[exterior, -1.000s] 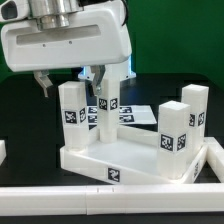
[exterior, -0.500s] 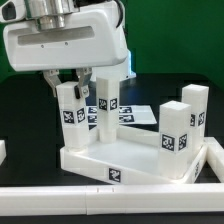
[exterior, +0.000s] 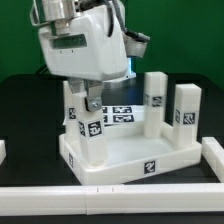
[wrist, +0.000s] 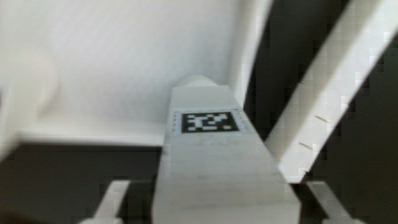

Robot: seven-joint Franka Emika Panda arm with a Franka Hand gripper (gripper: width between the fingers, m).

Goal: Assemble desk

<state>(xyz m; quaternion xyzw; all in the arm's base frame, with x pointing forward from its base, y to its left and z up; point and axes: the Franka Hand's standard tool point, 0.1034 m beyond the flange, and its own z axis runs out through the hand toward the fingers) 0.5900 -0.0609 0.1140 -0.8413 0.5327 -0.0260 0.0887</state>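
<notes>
Pincer: closed on a leg, frame centre-left.
Leg: upright on the tabletop.
Tabletop: on the bench.

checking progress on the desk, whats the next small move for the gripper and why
Probably keep turning the leg into its corner socket. The gripper has a finger on each side of the leg, which stands upright at a corner of the tabletop. Whether it is fully seated cannot be seen.
</notes>
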